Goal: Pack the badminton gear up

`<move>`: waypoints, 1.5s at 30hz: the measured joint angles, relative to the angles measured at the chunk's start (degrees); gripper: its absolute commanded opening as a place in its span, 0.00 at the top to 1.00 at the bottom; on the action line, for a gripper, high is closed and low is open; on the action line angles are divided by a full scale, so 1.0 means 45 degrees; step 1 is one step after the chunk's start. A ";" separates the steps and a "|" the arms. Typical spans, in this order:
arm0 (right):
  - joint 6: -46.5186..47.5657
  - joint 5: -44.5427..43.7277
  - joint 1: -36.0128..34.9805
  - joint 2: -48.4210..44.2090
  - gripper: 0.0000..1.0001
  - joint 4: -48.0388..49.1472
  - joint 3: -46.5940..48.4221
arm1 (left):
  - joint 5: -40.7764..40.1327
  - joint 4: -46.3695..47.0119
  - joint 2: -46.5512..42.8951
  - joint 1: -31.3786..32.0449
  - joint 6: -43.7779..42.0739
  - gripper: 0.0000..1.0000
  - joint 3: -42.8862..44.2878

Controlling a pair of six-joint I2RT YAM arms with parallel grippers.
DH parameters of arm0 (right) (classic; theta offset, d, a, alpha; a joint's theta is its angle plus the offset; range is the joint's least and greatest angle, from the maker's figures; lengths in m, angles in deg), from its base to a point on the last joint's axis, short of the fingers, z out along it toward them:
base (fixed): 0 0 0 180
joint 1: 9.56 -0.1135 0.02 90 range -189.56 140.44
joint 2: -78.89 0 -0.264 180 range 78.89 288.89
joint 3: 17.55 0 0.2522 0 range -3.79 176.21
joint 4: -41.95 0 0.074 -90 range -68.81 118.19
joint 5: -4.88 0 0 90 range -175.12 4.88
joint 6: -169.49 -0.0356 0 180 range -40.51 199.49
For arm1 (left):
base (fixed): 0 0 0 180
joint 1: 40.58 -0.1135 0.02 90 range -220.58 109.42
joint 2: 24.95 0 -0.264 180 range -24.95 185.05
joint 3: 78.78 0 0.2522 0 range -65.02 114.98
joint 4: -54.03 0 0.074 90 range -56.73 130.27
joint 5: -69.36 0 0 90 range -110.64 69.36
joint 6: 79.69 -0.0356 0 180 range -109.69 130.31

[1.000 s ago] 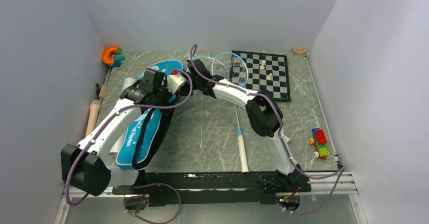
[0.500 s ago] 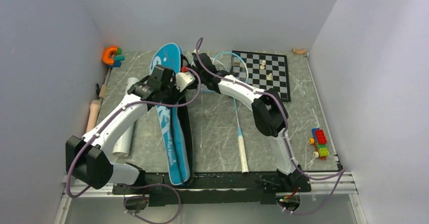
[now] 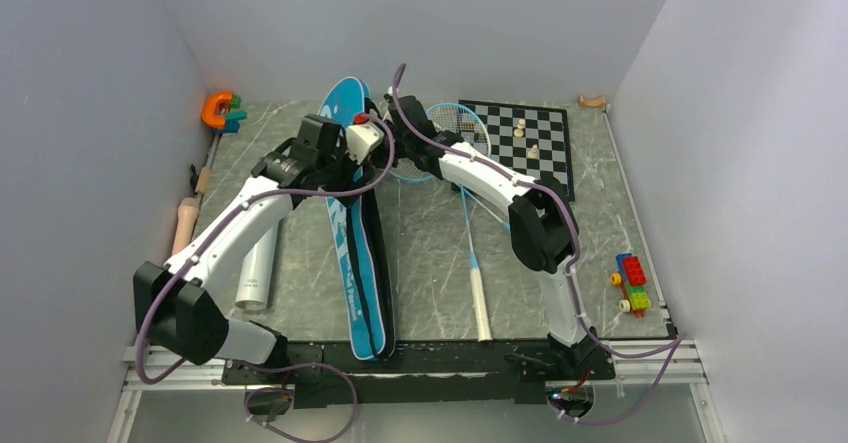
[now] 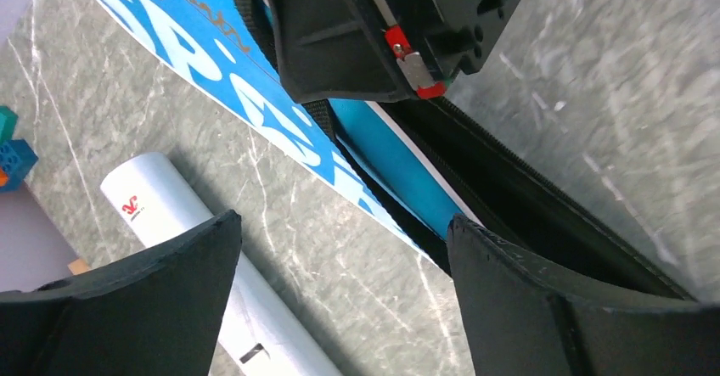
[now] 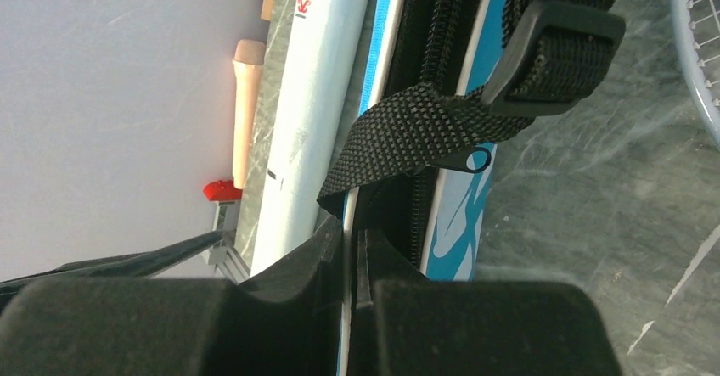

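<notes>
The long blue bag (image 3: 352,253) stands on its edge, running from the back middle to the table's front edge. My right gripper (image 3: 380,115) is shut on the bag's white-piped rim (image 5: 348,249) near its wide end, with the black strap (image 5: 424,130) hanging over it. My left gripper (image 4: 344,223) is open and empty, hovering just left of the bag (image 4: 255,96) above the table. One racket (image 3: 472,253) lies right of the bag, its head (image 3: 455,128) overlapping the chessboard. A second racket head (image 3: 412,168) shows partly under my right arm. No shuttlecocks are visible.
A white tube (image 3: 258,263) lies left of the bag and shows under my left gripper (image 4: 161,206). The chessboard (image 3: 545,158) with pale pieces is at back right. Toy bricks (image 3: 630,283) sit at right; an orange toy (image 3: 218,110) and wooden pieces along the left wall.
The bag has been lifted from lying flat at the left onto its edge and swung toward the middle. Both grippers have moved toward the back with its wide end.
</notes>
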 measured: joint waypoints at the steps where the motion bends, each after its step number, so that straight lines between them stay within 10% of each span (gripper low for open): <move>1: 0.0107 -0.0078 -0.0039 -0.0068 0.88 -0.0097 0.0039 | 0.0126 0.0087 -0.0194 -0.0029 0.0121 0.01 0.0015; 24: 0.1282 -0.1355 -0.0850 -0.0160 0.88 -0.1506 0.0991 | 0.4075 0.1719 -0.1205 -0.1370 0.0967 0.02 -0.1889; 29: 0.1331 -0.1399 -0.0923 -0.0165 0.88 -0.1511 0.0996 | 0.3900 0.2021 -0.1025 -0.1661 0.0675 0.26 -0.2293; 36: 0.1472 -0.1627 -0.1064 -0.0165 0.81 -0.1515 0.1025 | 0.4221 0.1865 -0.0311 -0.1875 0.0743 0.99 -0.2176; 45: 0.1535 -0.1185 -0.0903 -0.0175 0.41 -0.1608 0.1073 | 0.4192 0.1583 -0.0117 -0.2142 0.0962 1.00 -0.1909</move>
